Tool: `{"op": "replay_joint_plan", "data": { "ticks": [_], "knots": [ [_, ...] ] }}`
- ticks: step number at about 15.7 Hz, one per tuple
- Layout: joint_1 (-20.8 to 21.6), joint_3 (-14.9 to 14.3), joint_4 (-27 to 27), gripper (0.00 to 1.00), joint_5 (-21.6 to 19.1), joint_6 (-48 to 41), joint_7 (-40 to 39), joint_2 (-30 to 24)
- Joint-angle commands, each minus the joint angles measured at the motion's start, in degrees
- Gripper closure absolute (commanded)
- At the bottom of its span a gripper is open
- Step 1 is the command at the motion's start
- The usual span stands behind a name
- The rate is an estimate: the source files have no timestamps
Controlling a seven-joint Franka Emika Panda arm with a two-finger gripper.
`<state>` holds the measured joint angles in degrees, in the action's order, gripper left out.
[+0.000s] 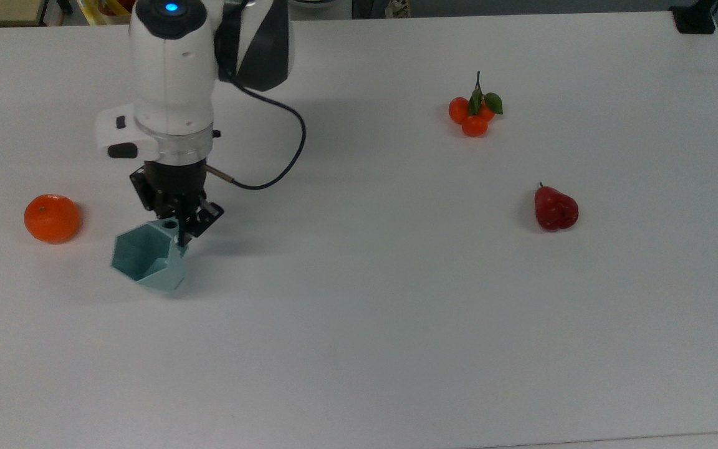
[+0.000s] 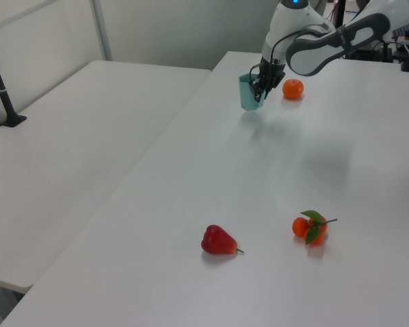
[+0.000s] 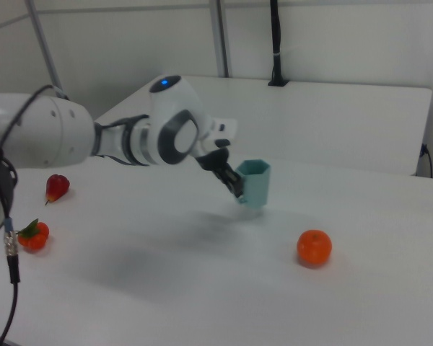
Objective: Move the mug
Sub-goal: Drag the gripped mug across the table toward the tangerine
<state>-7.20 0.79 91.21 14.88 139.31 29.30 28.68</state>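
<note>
I have one wide white bench (image 1: pixel 396 324) under the cameras, with a second white table (image 2: pixel 68 150) butted against it on the left view's left and pale wall panels behind. One Franka arm (image 1: pixel 172 68) reaches in from the top view's upper left, a blue light lit on its top joint and a black cable looping off its wrist.

One mug (image 1: pixel 149 254), pale teal with a hexagonal rim, hangs tilted at the end effector (image 1: pixel 181 226), its mouth turned toward the top view's left. In the right view the mug (image 3: pixel 254 183) sits just clear of the bench, a faint shadow beneath it. The end effector's fingers are pinched together on the small holed handle tab at the rim.

One orange (image 1: pixel 52 217) lies near the mug, apart from it, on the top view's left. One red pear-shaped fruit (image 1: pixel 555 209) lies well apart on the top view's right. Above it in the top view is one cluster of three small tangerines (image 1: pixel 473 113) with green leaves and a stem.
</note>
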Motion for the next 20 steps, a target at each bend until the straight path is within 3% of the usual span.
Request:
{"op": "replay_joint_plan", "data": {
  "ticks": [1, 8, 14, 15, 16, 17, 18, 19, 20],
  "knots": [
    [5.34, -0.26, 8.79, 0.94, 0.85, -6.93, -0.47, -9.86],
    [13.86, -0.26, 27.50, 0.94, 0.85, -9.32, -0.56, -23.31],
    [17.30, -0.17, 33.85, 0.93, 0.85, -12.12, -0.65, -26.66],
    [17.31, -0.26, 33.86, 0.87, 0.85, -13.00, -0.65, -26.66],
    [17.22, -0.18, 33.68, 0.69, 0.76, -13.88, -0.65, -26.75],
    [17.22, -0.17, 33.51, 0.48, 0.76, -14.76, -0.65, -26.84],
    [17.22, -0.17, 33.24, 0.11, 0.76, -15.72, -0.65, -26.84],
    [17.22, -0.17, 32.46, 0.00, 0.76, -17.39, -0.65, -26.84],
    [17.30, -0.17, 31.58, 0.00, 0.76, -18.97, -0.74, -26.84]
  ]
}}
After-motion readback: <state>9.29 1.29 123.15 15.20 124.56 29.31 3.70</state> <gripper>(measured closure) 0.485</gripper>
